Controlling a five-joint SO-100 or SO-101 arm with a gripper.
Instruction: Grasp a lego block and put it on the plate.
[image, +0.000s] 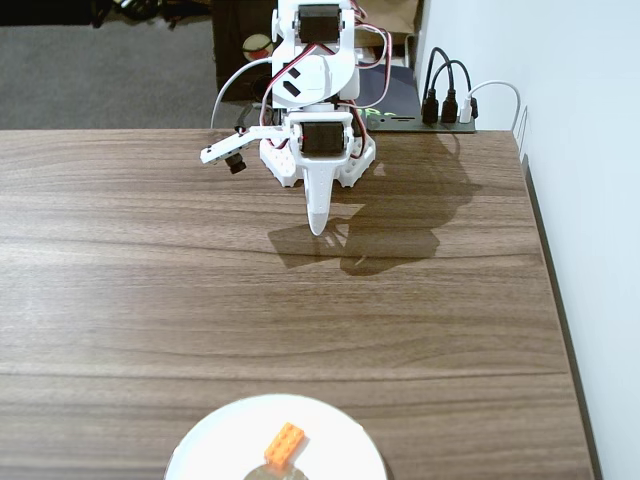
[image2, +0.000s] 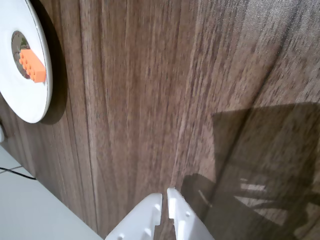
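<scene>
Wood-grain table (image: 150, 300) all around, and the orange lego block (image: 285, 445) sits on the white plate (image: 215, 440) at the near edge in the fixed view. Gripper (image2: 165, 199) is clenched with nothing in it, well apart from the plate.

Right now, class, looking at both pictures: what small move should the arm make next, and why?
Probably none beyond resting: the lego block already lies on the plate, and the gripper is shut, empty and folded back at its base, far from both.
</scene>
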